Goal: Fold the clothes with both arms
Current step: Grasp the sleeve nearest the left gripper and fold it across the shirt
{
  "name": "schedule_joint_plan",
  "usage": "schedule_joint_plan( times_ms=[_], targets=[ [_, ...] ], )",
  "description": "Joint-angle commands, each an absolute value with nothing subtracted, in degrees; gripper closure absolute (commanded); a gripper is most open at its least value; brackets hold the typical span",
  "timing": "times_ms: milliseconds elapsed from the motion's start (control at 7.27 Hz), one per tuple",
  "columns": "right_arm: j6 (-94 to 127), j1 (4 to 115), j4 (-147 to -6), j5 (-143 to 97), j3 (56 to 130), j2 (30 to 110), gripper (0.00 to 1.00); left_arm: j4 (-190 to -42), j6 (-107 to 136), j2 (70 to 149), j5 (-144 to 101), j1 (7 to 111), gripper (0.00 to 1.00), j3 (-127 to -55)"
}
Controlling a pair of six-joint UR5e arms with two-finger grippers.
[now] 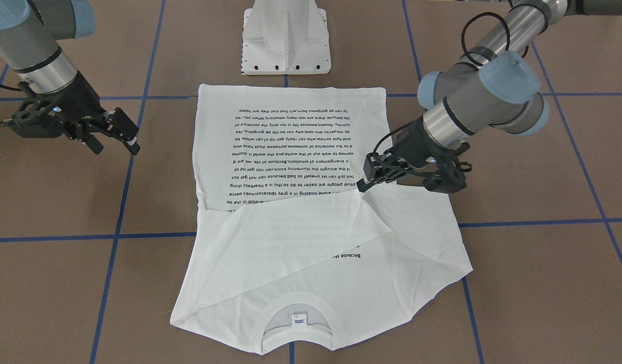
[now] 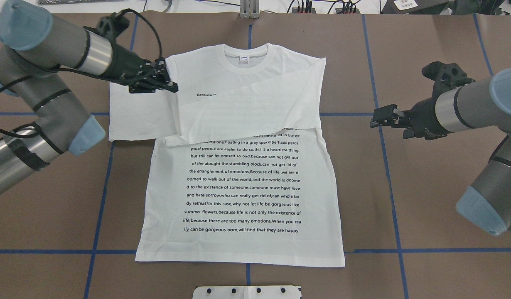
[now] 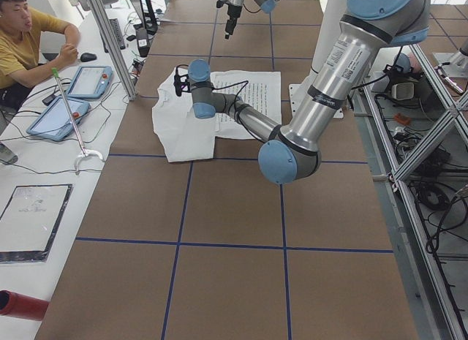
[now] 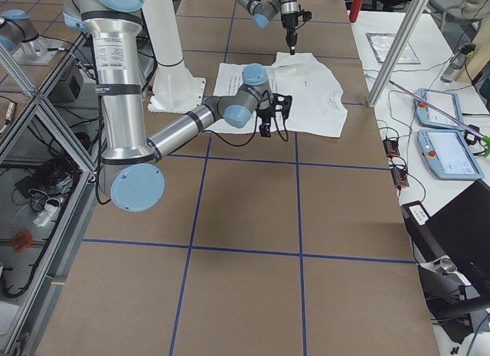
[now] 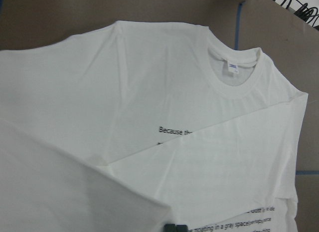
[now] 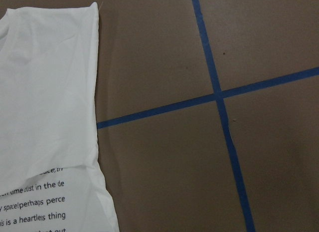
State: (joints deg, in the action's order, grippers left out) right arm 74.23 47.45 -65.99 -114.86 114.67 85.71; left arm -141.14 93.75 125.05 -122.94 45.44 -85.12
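You had one big brown table (image 2: 426, 199) with blue tape lines on it. On it lay one white T-shirt (image 2: 243, 199), flat in the middle between the two arms, with the black words facing up. The bottom edge was close to the one white base (image 1: 286, 45) and the neck was on the far side from it. One sleeve (image 2: 247, 108) was folded across the chest and hid part of the top words. You had two arms. The left arm (image 2: 52, 99) reached over the shirt's shoulder. The right arm (image 2: 480, 108) stayed out over the bare table, well apart from the cloth. You had two grippers, too. The left gripper (image 2: 171, 87) had its fingers pressed close together on a fold of the cloth, just beside the folded sleeve. The right gripper (image 2: 377, 118) had its fingers spread apart and held nothing. You could see one round collar (image 5: 234, 91), and inside it one small tag (image 5: 233, 67).
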Motion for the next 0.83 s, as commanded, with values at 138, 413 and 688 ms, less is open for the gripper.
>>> schedule_joint_plan(
  times_ms=[138,413,688],
  targets=[
    [69.11,50.26,-64.53,-116.27,114.7,89.63,0.0,-138.61,101.69,137.51,-105.07,33.78,1.0,-81.51],
    [68.82,52.55,-56.37,-119.87,114.26,95.16,0.0,-138.78,101.34,141.23,-96.19,27.37,1.0,-76.64],
    [68.82,53.26,-55.99,-120.59,114.17,95.71,0.0,-138.87,101.25,144.04,-91.61,24.36,1.0,-73.06]
  ],
)
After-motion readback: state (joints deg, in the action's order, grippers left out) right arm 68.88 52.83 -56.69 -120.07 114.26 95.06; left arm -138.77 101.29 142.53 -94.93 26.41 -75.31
